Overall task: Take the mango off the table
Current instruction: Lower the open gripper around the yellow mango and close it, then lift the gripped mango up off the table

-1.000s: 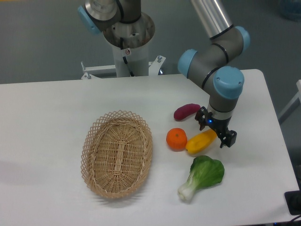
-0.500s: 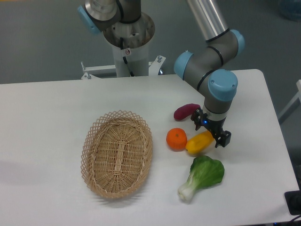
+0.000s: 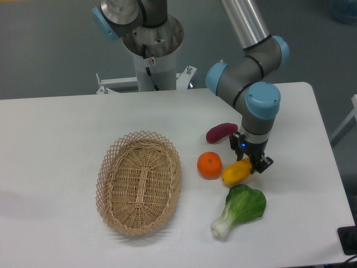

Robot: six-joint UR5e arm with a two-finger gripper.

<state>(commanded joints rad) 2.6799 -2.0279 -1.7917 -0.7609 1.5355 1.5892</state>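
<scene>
On the right half of the large matte white table (image 3: 67, 128), we saw the black two-finger hand (image 3: 249, 157) down over the far end of the smooth elongated yellow mango with an orange blush (image 3: 236, 172). Against the frame a second earlier, the fingers had drawn in: they stood wide on either side of the fruit then, and by now they sat tight against its upper end. We judged the hand closed on the mango, or all but closed; the contact itself was too small to confirm. The mango also looked shorter and slightly turned compared with the earlier frames, so we took it that the squeeze nudged it. It lay low by the table, just beside the round orange (image 3: 209, 164), with no clear sign of lift. The arm's wrist had shifted a little toward the left of the view too.

Unchanged from before: the dark purple-red sweet potato (image 3: 221, 132), the leafy green bok choy with its white stem (image 3: 240, 209) and the oval woven wicker basket (image 3: 139, 182). For the task, we read this as grasp made, lift not yet done.
</scene>
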